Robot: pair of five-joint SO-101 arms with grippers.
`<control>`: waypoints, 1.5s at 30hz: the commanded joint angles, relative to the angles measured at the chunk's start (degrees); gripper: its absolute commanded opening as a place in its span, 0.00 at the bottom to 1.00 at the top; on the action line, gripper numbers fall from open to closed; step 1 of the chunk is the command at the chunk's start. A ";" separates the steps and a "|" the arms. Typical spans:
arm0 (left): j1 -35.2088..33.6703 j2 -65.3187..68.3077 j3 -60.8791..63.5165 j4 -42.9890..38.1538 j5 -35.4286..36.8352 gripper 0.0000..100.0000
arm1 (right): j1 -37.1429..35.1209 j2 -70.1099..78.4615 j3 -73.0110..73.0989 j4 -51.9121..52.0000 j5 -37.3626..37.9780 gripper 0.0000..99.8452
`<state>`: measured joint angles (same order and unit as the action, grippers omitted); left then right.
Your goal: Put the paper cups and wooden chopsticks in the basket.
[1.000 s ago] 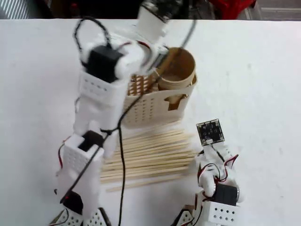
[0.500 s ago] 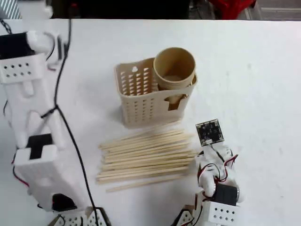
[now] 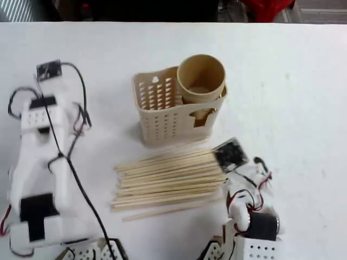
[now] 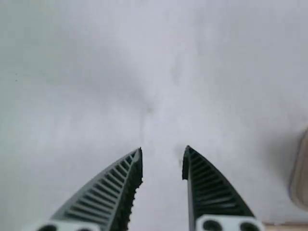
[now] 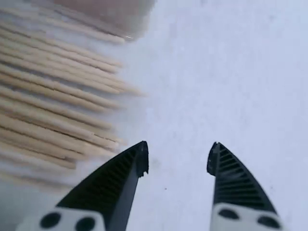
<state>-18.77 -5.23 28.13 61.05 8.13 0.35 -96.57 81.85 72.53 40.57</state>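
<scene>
Two arms work at one white table point(image 3: 293, 81), the largest surface in the high view. The left arm point(image 3: 40, 162) lies along the table's left side, well apart from the task's things. Near the table's middle stands the cream perforated basket point(image 3: 162, 116), upright. The wooden chopsticks point(image 3: 168, 179) lie flat on the table just in front of the basket, outside it, as a loose bundle of roughly parallel sticks; one stick sits a little apart at the near edge of the bundle. The paper cups point(image 3: 200, 76) stand upright in the basket's right end, nested, with the top rim rising above the basket wall. The right arm point(image 3: 246, 200) sits at the table's near edge, its wrist beside the right ends of the chopsticks. In the right wrist view the right gripper point(image 5: 179, 145) hangs over bare table with its jaws spread and nothing between them, the chopstick tips point(image 5: 53, 96) just beside one jaw. In the left wrist view the left gripper point(image 4: 162, 150) is likewise parted, with a narrower gap, and empty above plain table.
</scene>
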 commanded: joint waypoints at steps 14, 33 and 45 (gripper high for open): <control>-6.81 10.33 4.04 -26.64 -4.92 0.15 | -35.12 56.57 -43.69 3.30 1.76 0.22; -5.32 12.44 1.23 -24.53 -4.92 0.15 | -44.35 91.47 -41.93 -16.84 18.46 0.15; -5.23 12.44 1.32 -24.53 -4.92 0.15 | -41.19 87.87 -36.48 -22.99 16.26 0.04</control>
<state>-24.75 7.43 32.09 36.53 3.82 -41.67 -5.41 45.19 49.41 58.68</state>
